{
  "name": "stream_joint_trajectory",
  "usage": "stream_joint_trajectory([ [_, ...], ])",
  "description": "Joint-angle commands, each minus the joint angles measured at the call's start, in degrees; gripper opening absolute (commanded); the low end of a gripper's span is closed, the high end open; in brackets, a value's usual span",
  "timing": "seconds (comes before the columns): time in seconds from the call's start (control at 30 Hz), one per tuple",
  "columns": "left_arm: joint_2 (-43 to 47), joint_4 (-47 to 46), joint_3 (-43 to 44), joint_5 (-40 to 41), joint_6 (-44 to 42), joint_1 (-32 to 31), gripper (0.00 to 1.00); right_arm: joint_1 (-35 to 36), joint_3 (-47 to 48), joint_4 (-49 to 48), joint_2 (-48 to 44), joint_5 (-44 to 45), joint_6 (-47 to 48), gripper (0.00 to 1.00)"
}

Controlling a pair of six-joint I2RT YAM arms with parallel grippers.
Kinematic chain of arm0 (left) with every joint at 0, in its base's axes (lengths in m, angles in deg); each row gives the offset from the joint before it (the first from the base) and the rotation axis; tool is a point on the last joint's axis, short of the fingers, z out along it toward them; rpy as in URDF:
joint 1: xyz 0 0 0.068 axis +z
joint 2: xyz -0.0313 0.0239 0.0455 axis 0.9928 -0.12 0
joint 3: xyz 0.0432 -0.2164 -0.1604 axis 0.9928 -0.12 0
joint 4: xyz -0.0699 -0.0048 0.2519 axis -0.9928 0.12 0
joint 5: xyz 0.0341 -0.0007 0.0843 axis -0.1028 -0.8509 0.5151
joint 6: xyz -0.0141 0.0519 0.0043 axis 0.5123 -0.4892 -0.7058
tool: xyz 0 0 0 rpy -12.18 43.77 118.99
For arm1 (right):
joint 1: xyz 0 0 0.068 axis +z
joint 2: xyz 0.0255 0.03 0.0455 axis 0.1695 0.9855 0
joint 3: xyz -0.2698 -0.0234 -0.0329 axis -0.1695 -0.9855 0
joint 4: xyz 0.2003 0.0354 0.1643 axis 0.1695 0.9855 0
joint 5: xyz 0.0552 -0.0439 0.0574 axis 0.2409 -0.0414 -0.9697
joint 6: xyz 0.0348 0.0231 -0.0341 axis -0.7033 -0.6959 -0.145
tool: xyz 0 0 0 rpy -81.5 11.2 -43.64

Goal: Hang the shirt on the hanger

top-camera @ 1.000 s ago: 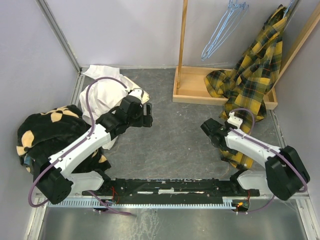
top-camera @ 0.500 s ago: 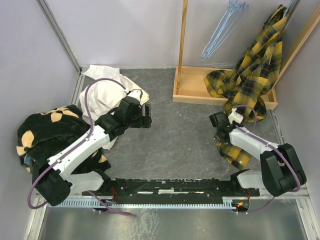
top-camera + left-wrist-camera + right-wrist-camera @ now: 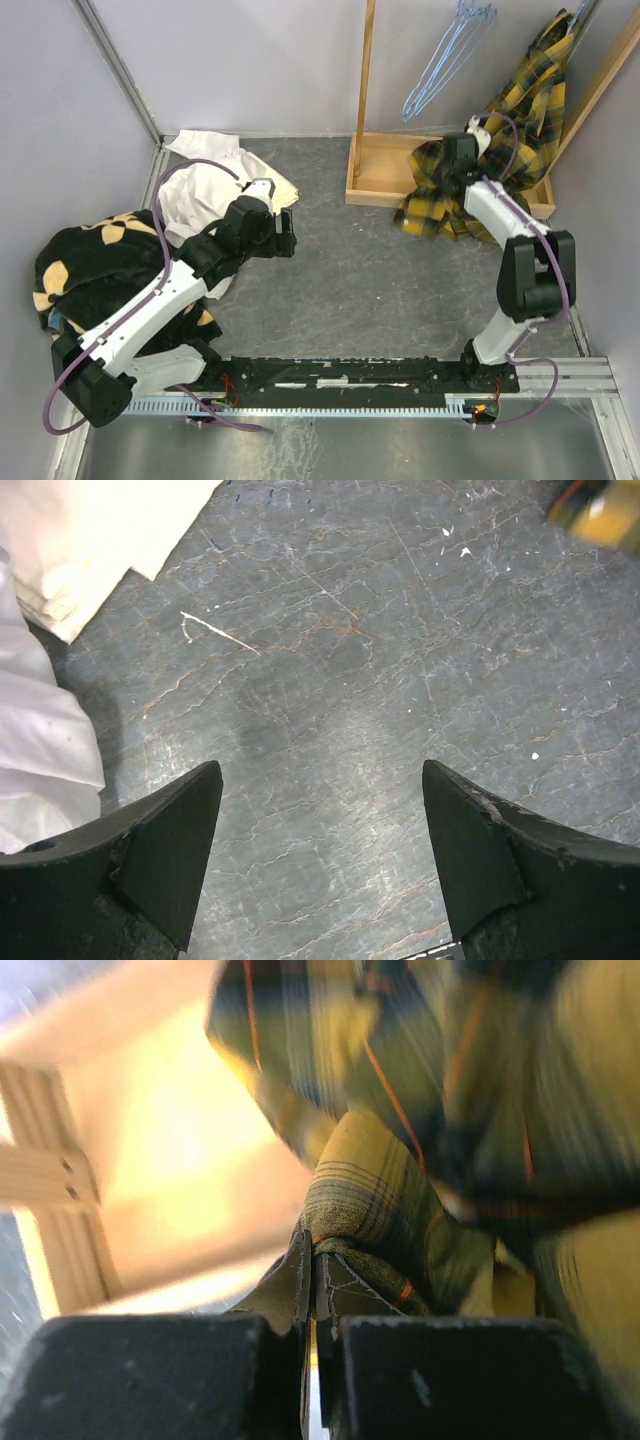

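My dark grey stone-look counter (image 3: 360,270): veined, a few white specks in my left wrist view. Far left corner: crumpled plain white cloth garment (image 3: 205,185) lying on it. Left edge, nearer me: bunched black fleece with tan patches (image 3: 85,260), touching the white one. Back right: shallow light wooden tray base (image 3: 375,180) sits on the counter. The yellow and black plaid flannel shirt (image 3: 430,200) spills over the tray's front lip; contact with the counter unclear.

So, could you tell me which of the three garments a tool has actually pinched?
The yellow and black plaid shirt by the wooden rack: the right tool is shut on a fold of it. The white garment and black fleece lie ungripped.
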Motion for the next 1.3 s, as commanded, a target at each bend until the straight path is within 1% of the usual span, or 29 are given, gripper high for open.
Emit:
stream_joint_trajectory([
  [0.0,2.79,1.48,0.13,3.01,0.72,0.4,0.87,-5.21,14.51,-4.16,7.31,-9.24,4.12,0.0],
  [0.07,3.61,2.1,-0.02,3.63,0.72,0.55,0.87,-6.65,18.82,-5.24,10.27,-9.52,3.09,0.0],
  [0.2,5.16,2.75,-0.5,3.95,1.05,0.63,0.87,-9.4,21.33,-11.27,14.01,-9.55,0.31,0.0],
  [0.23,5.41,2.86,-0.48,3.95,1.21,0.64,0.87,-9.8,22.14,-11.57,14.97,-9.49,0.8,0.01],
  [0.27,5.66,2.95,-0.64,3.95,1.28,0.65,0.87,-10.07,23.78,-10.27,16.07,-9.47,2.2,0.03],
  [0.3,5.8,2.98,-0.76,3.97,1.35,0.65,0.87,-10.19,26.87,-7.45,17.39,-9.77,3.56,0.12],
  [0.33,5.97,2.96,-0.88,4.01,1.33,0.65,0.87,-10.24,28.6,-4.55,18.25,-10.35,4.86,0.26],
  [0.37,5.96,2.89,-1.1,4.03,1.38,0.69,0.87,-10.24,29.33,-2.5,18.68,-11.03,6.02,0.36],
  [0.4,5.99,2.81,-1.32,4.11,1.41,0.66,0.87,-10.22,28.87,-1.54,18.4,-11.46,6.7,0.44],
  [0.5,5.35,2.16,-1.86,3.44,1.5,0.65,0.87,-10.2,24.15,-3.12,14.72,-12.56,8.11,0.58],
  [0.6,4.36,1.13,-2.16,2.33,1.5,0.69,0.87,-10.23,20.35,-4.32,10.57,-14.94,10.83,0.75],
  [0.67,3.72,0.61,-2.18,1.9,1.42,0.74,0.87,-10.25,16.77,-6.72,7.74,-17.75,12.31,0.81],
  [0.83,3.35,-0.44,-2.52,1.81,1.44,0.74,0.87,-10.05,10.45,-11.26,2.87,-25.83,14.23,0.83],
  [0.9,3.53,-0.81,-2.79,2.0,1.48,0.74,0.87,-9.13,7.13,-13.23,1.19,-26.94,14.11,0.83],
  [0.97,3.63,-1.0,-3.11,2.14,1.36,0.73,0.87,-7.18,4.18,-14.44,-0.23,-25.76,14.85,0.84],
  [1.13,3.8,-0.48,-2.96,2.6,0.72,0.82,0.87,-0.85,-0.82,-16.62,-2.42,-18.6,17.97,0.86],
  [1.27,4.35,-0.48,-3.59,2.76,0.76,0.78,0.87,3.64,-1.33,-16.8,-0.86,-15.64,21.26,0.87],
])
